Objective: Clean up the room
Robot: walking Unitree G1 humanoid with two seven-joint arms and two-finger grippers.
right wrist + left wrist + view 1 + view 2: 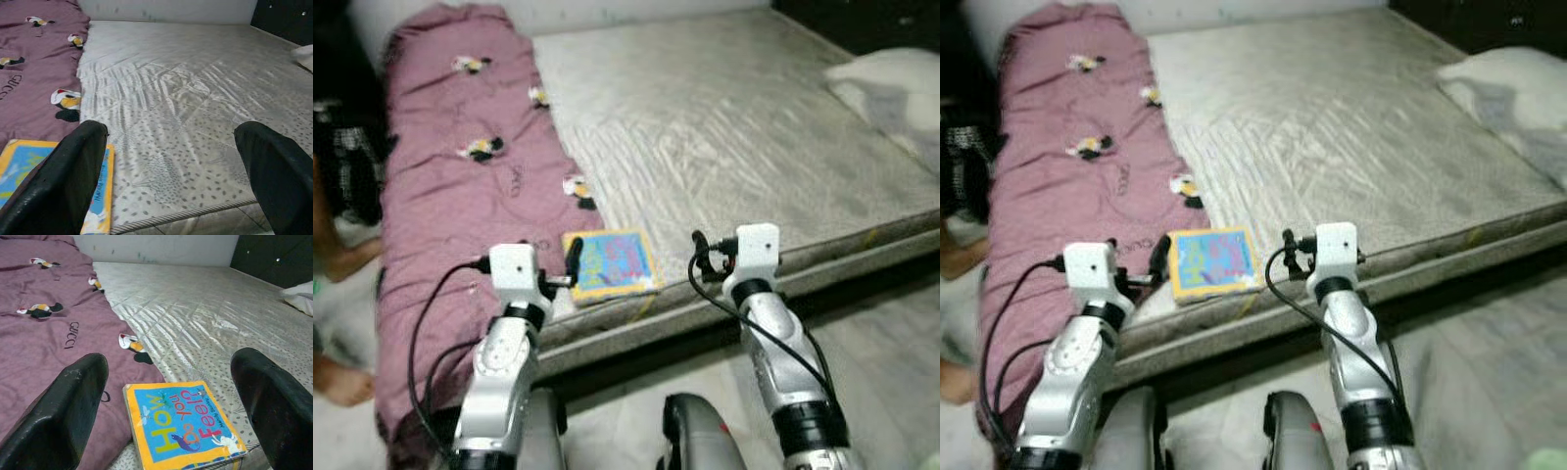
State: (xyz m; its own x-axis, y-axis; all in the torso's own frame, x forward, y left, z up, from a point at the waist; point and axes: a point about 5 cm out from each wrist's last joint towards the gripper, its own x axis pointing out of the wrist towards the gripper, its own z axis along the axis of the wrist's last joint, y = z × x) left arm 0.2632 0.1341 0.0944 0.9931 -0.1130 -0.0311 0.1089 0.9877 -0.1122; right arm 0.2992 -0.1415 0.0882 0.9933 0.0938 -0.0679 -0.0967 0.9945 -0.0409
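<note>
The left gripper (168,396) hangs with its fingers spread wide over the near edge of the mattress (724,127), framing a square board book (183,423). The book lies flat, face up, its spine toward the near side of the mattress and its edges slightly askew to the bed edge. Its blue, yellow-bordered cover reads "How do you Feel?". The right gripper (171,171) hovers just beside the book, fingers likewise spread. The blanket bears "GUCCI" lettering and bird motifs. A pillow (891,83) lies well apart
</note>
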